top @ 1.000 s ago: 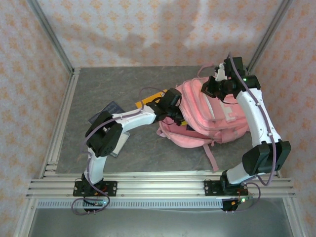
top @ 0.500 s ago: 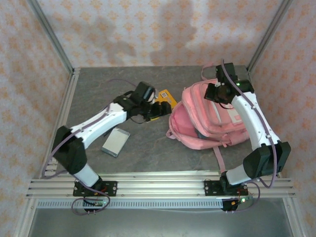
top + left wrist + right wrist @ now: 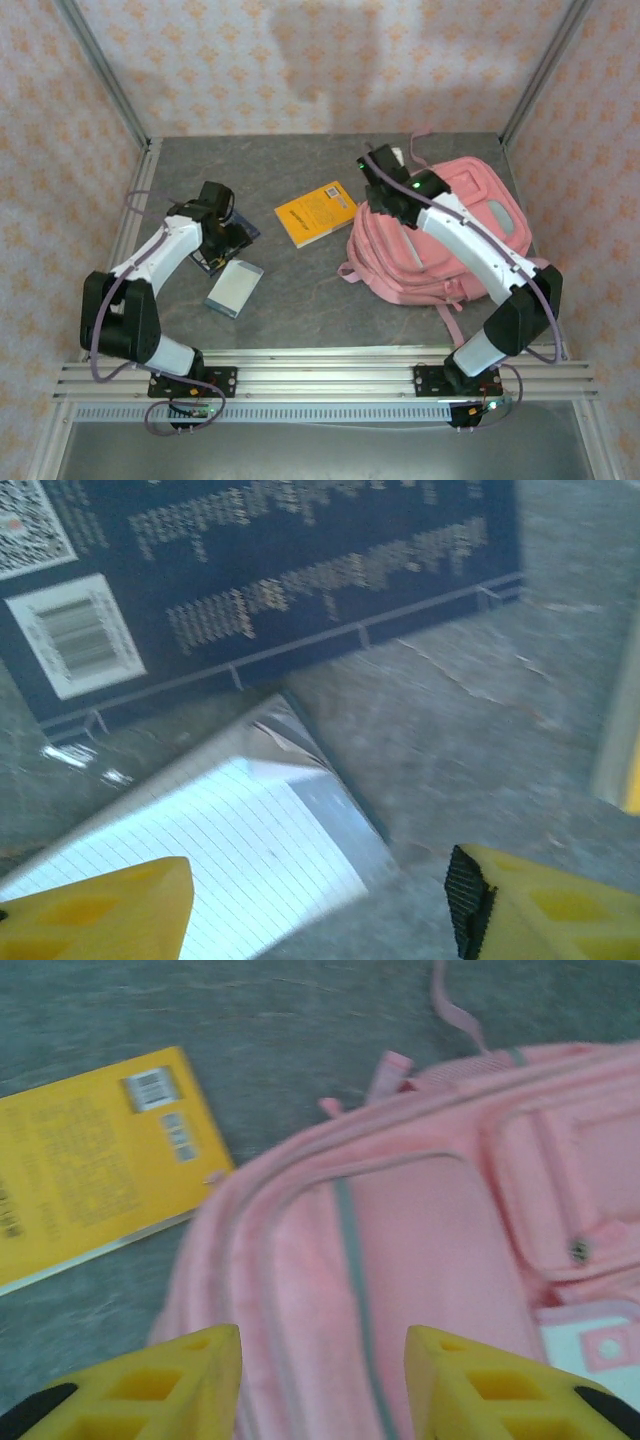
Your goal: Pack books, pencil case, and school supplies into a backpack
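Left wrist view: the left pincer [image 3: 320, 905], open and empty, hangs over the slim pale book [image 3: 220, 860] lying flat on the tabletop [image 3: 480, 730]. Judged thin, light and bendable: grip a free corner. The right pincer [image 3: 322, 1360] stands open over the backpack [image 3: 420, 1260].

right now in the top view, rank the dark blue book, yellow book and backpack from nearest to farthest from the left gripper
1. dark blue book: partly beneath the left gripper, table's left side.
2. yellow book: mid-table, off to the right.
3. backpack: far right side.
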{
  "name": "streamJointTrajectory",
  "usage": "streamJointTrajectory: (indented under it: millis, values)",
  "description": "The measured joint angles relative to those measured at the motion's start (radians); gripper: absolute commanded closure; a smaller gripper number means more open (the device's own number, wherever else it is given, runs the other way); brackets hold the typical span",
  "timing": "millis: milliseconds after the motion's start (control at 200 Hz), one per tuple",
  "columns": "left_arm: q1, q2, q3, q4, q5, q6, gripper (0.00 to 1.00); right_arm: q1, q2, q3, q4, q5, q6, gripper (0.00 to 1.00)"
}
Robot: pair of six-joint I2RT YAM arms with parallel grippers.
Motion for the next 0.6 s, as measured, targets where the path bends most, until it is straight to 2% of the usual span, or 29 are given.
streamJointTrajectory:
  millis: [85,185,340,600]
  values:
    - [0.003,0.084,0.000,0.006,-0.001,0.034,0.50,0.041,-0.025,-0.047,0.037,-0.024,0.010,0.58]
    - [0.002,0.192,0.000,0.031,0.029,0.059,0.58,0.045,-0.063,-0.126,0.074,-0.054,0.039,0.59]
    - [-0.031,0.211,0.011,0.064,0.061,0.083,0.60,0.043,-0.094,-0.214,0.100,-0.093,0.077,0.61]
    - [-0.236,0.233,0.031,0.130,0.185,0.092,0.59,0.043,-0.130,-0.340,0.180,-0.246,0.125,0.63]
